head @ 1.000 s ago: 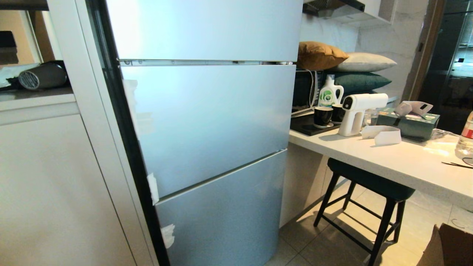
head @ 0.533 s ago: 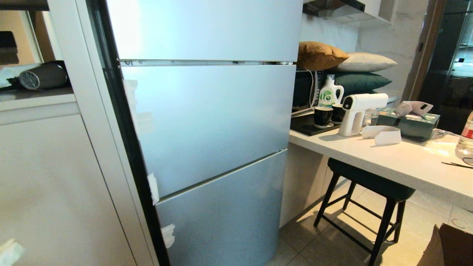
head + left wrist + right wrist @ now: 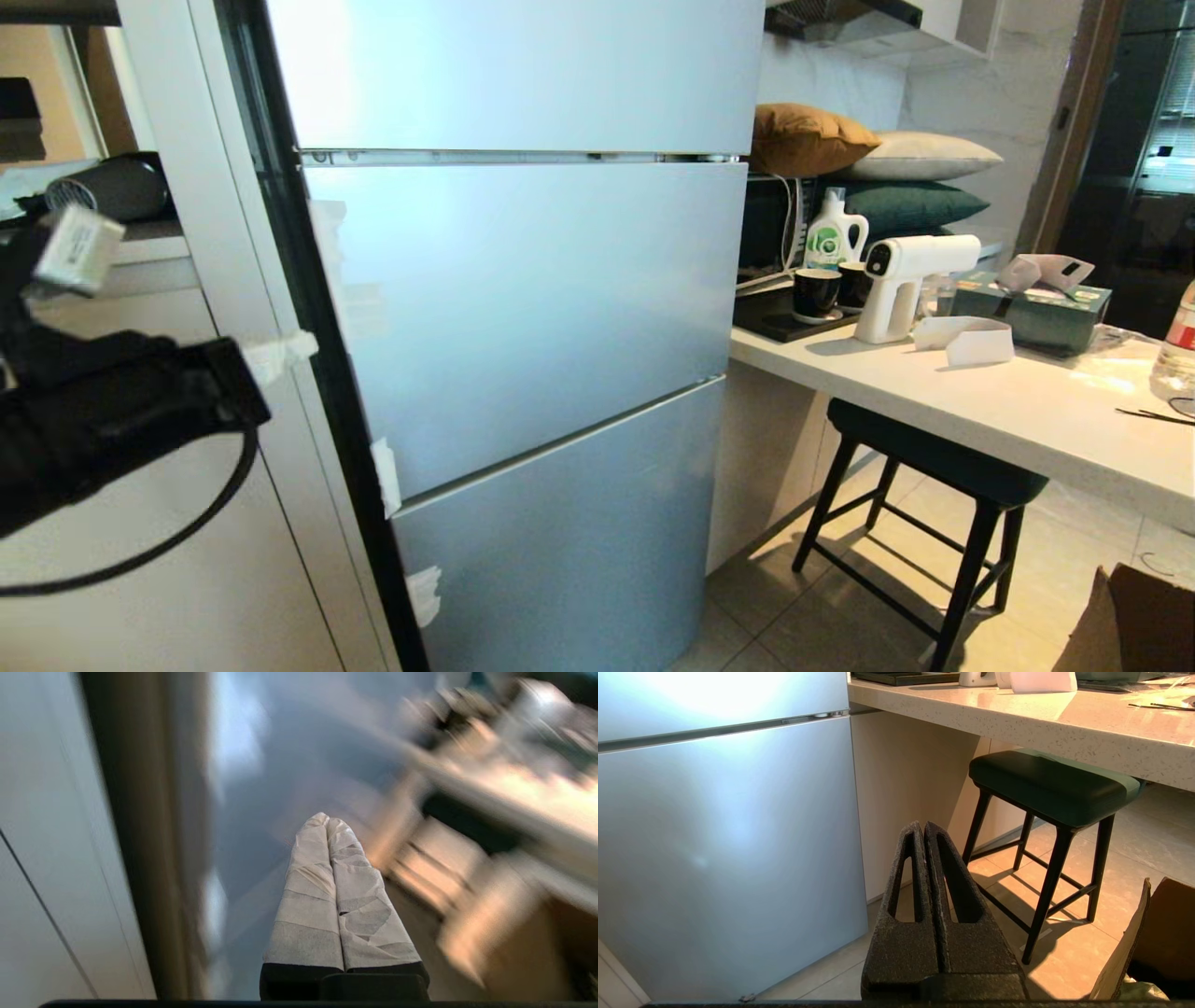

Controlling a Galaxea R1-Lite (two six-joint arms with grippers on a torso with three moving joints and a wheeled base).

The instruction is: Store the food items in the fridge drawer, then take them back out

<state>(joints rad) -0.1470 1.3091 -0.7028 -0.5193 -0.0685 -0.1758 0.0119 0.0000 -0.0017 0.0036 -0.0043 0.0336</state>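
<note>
The tall silver-blue fridge (image 3: 523,280) stands shut, all its doors closed. The food items and the fridge drawer are hidden. My left arm is raised at the left in front of the white cabinet. Its tape-wrapped left gripper (image 3: 280,353) is shut and empty, with its tip close to the fridge's dark left edge. In the left wrist view the left gripper (image 3: 327,820) points toward the blurred fridge front (image 3: 261,779). My right gripper (image 3: 923,826) is shut and empty. It is held level, pointing forward, back from the fridge.
A white cabinet (image 3: 121,616) flanks the fridge on the left. To the right, a pale counter (image 3: 1008,411) holds a white spray gun (image 3: 901,275), cups, a tissue box and a water bottle (image 3: 1178,350). A dark stool (image 3: 934,467) stands under it. A cardboard box (image 3: 1134,621) sits bottom right.
My left arm has swung up from below into the head view, and its shut gripper now reaches toward the fridge's left edge. The right arm and the fridge have stayed still.
</note>
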